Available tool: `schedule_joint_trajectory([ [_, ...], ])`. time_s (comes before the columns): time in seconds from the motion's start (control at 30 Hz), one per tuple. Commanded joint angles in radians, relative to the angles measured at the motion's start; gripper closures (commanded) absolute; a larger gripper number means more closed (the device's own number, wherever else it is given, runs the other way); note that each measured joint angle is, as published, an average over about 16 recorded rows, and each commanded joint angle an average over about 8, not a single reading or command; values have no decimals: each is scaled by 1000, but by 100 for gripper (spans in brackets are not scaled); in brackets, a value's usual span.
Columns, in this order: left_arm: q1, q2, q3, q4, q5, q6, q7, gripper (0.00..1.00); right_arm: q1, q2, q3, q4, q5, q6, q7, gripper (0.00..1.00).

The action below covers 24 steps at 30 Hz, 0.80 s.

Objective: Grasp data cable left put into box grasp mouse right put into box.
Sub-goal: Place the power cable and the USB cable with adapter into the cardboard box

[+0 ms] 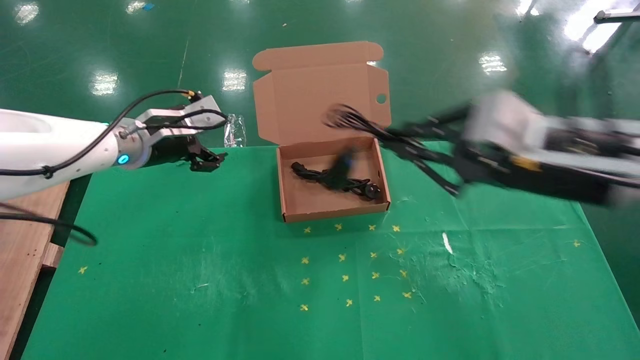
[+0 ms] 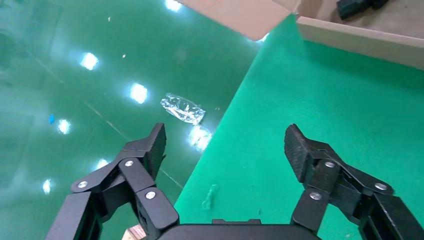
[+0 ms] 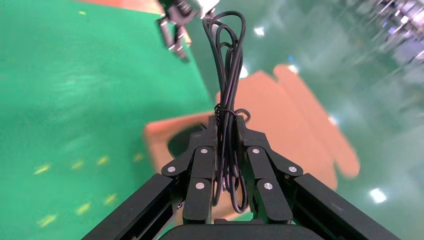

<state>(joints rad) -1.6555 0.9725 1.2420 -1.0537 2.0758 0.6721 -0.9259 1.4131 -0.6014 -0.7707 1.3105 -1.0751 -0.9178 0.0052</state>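
The brown cardboard box (image 1: 285,185) stands open mid-table, its lid (image 1: 320,105) upright. Inside lies the coiled black data cable (image 1: 315,176); its plug end (image 2: 355,6) shows in the left wrist view. My right gripper (image 1: 395,136) hovers by the box's right wall, shut on a bundle of the mouse's thin black wire (image 3: 227,60), whose loops (image 1: 345,117) stick out past the fingertips. A blurred dark shape (image 1: 345,161) hanging over the box looks like the mouse. My left gripper (image 2: 225,142) is open and empty at the table's far left edge (image 1: 205,161).
A crumpled clear plastic wrapper (image 1: 235,131) lies on the green floor beyond the table's far edge. Yellow cross marks (image 1: 345,260) dot the green cloth in front of the box. A wooden board (image 1: 25,250) borders the table on the left.
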Motion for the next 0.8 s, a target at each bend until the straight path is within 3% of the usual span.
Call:
schedule_joint_trajectory([
  [0.03,0,-2,0,0,-5,0,5,0,36,-79,-21,-4,-60,40,2,100],
  [0.13,-1,-1,0,2,-8,-1,8,0,102,-174,-93,-70,-184,58,108,100],
  [0.3,-1,-1,0,5,-12,-1,13,0,203,-290,-198,-190,-345,16,287,100],
  [0.53,-1,0,0,7,-15,-2,16,0,213,-333,-251,-258,-424,3,363,100],
  [0.57,-2,0,0,7,-15,-2,17,0,207,-332,-253,-259,-424,5,361,93],
  [0.8,-2,-4,-1,8,-18,-2,18,0,181,-337,-250,-245,-402,9,320,6],
])
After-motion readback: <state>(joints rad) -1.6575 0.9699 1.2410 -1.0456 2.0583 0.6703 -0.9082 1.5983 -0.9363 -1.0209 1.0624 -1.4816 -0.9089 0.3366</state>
